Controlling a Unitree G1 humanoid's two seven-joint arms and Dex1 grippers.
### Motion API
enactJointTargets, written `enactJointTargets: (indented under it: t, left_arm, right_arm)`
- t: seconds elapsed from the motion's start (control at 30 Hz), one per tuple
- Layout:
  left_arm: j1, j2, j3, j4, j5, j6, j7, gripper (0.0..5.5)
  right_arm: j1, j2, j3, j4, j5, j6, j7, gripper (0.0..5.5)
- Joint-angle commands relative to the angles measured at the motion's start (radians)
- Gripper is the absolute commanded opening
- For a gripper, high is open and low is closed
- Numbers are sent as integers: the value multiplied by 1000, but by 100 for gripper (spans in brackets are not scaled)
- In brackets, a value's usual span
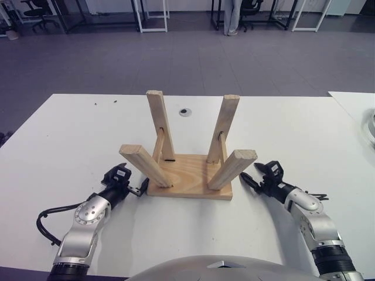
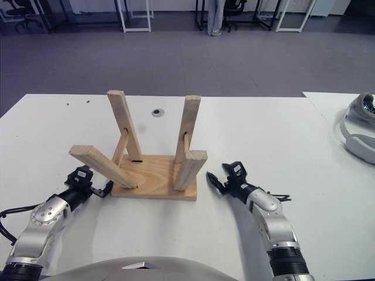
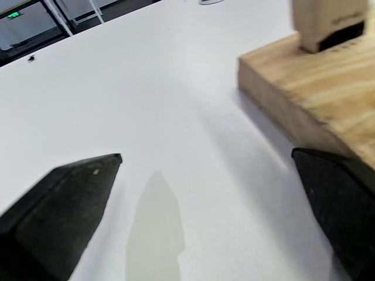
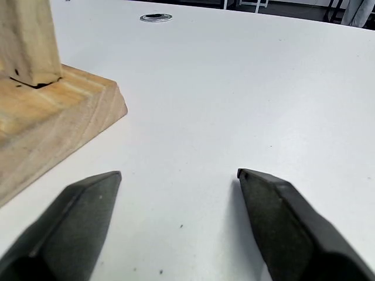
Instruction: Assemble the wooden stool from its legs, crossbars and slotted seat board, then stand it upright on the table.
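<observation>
Pale slotted wooden seat board [image 1: 190,175]: laid flat, pale wooden legs [image 1: 161,123] upward, for assembly.
Left gripper [image 3: 206,155]: parted, empty, at board's 8 o'clock.
Right gripper [image 4: 179,172]: parted, empty, at 4 o'clock.

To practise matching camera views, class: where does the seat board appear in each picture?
Left eye: board, centre.
Right eye: board, left of centre.
Left wrist: board close beside the left pincer.
Right wrist: board close beside the right pincer.
Shared landmark: round table hole beyond the board.
</observation>
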Motion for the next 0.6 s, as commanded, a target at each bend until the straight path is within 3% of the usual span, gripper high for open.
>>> enactJointTargets:
  t: [0.03,0.37,0.47,0.6]
  left_arm:
    - [45,-14,-74,-22,41,58,-3,536]
    - [118,-11,-82,-203,9,216,15,536]
    - [55,14,-96,-576,-313,503,-77,536]
    - [-6,64,43,-728,-507,669,-88,536]
  right_arm:
    - [88,0,23,-105,1,64,-2,375]
    - [237,5,94,-437,49,253,-11,375]
    - [138,-13,75,-653,198,563,-50,375]
    - [32,-47,-73,-835,466,863,-54,375]
